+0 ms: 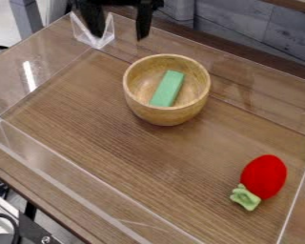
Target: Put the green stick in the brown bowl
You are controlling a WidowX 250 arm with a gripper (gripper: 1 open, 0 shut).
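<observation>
One fixed cam only, mounted high, looking down at an angle across the wooden table (142, 162). Mid-range: whole clear-walled tray area fits in frame, arm cut off at top edge. No 2nd view to overlap.

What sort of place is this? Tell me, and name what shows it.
Probably a robot lab test bench: a wooden table ringed by clear plastic walls, a gripper hanging over it, and toy props, a bowl holding a green stick, and a red toy.

Gripper (121, 29) cut off by top edge, only dark fingers (145, 23) showing; clear tray wall (28, 67) runs off left edge.
</observation>
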